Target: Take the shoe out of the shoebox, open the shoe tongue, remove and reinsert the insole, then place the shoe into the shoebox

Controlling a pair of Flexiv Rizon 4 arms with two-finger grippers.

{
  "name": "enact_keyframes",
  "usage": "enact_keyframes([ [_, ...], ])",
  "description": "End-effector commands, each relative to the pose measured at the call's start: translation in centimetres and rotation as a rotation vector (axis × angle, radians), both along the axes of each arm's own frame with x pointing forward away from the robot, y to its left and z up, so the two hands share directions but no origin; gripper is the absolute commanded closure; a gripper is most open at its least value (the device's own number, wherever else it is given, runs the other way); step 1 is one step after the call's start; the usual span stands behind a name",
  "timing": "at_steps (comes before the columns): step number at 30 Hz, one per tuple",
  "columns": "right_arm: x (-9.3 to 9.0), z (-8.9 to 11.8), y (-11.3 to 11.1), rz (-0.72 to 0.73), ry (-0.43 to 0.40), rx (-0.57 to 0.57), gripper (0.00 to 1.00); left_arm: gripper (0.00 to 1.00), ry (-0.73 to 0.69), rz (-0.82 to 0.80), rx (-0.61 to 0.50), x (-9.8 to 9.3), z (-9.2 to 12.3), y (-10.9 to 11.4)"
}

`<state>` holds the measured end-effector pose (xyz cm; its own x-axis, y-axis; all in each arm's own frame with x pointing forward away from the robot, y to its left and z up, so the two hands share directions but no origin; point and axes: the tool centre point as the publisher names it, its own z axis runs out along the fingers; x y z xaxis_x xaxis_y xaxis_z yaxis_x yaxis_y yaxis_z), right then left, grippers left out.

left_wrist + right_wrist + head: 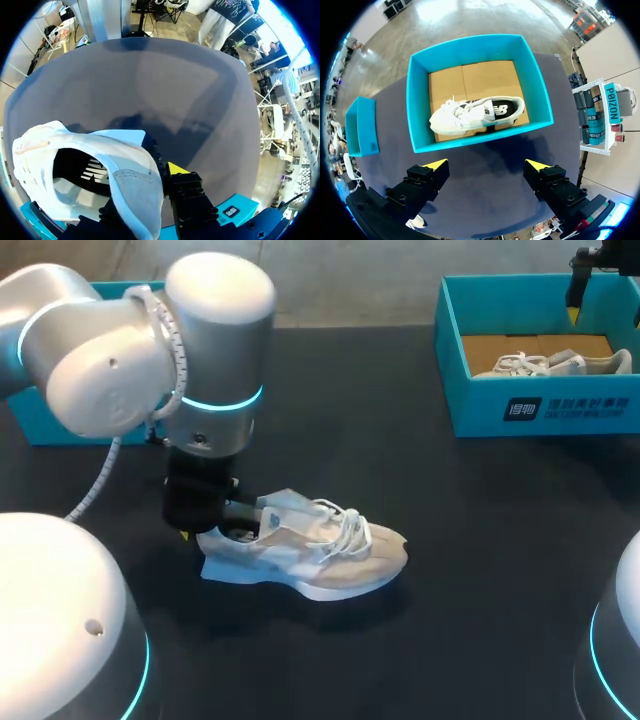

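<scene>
Done: shoe (310, 545) out of shoebox
Left pincer (222, 528): at heel; gripping it
Right pincer (485, 165): spread; empty
Pending: insole (87, 172) steps; reboxing

shoebox (480, 412), far right corner of the counter (450, 540): the front wall carries a dark square emblem with two lines of dark print beside it; the characters are too small to make out. second shoe (475, 112), inside the shoebox: a white letter mark on its dark insole. shoe (310, 550), near the counter's middle: white striped print on the dark insole (92, 172), partly hidden. lid (360, 125): small label, illegible.
</scene>
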<state>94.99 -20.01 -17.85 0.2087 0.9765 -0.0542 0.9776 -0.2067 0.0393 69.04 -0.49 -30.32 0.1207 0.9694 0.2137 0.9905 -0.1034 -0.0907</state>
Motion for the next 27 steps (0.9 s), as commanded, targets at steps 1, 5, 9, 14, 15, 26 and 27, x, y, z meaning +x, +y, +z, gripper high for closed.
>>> enact_keyframes([
  [1, -0.1, 0.0, 0.0, 0.001, -0.003, 0.001, 0.00, 1.00, 0.001, 0.000, 0.002, 0.1, 0.1, -0.2],
  [5, -0.1, 0.0, 0.0, 0.001, -0.003, 0.001, 0.00, 1.00, 0.001, 0.000, 0.002, 0.1, 0.1, -0.2],
  [9, -0.1, 0.0, 0.0, 0.001, -0.003, 0.001, 0.00, 1.00, 0.021, 0.045, -0.018, 0.1, -0.5, -0.6],
  [14, -0.1, 0.0, 0.0, 0.001, -0.003, 0.001, 0.00, 1.00, 0.006, 0.075, -0.037, 0.0, -1.6, -1.8],
  [15, -0.1, 0.0, 0.0, 0.001, -0.003, 0.001, 0.00, 1.00, -0.005, 0.079, -0.035, 0.0, -2.0, -2.1],
  [26, -0.1, 0.0, 0.0, 0.001, -0.003, 0.001, 0.00, 1.00, 0.010, 0.093, -0.009, 0.9, -4.7, -4.8],
  [27, -0.1, 0.0, 0.0, 0.001, -0.003, 0.001, 0.00, 1.00, 0.008, 0.093, -0.007, 1.0, -5.0, -5.0],
])
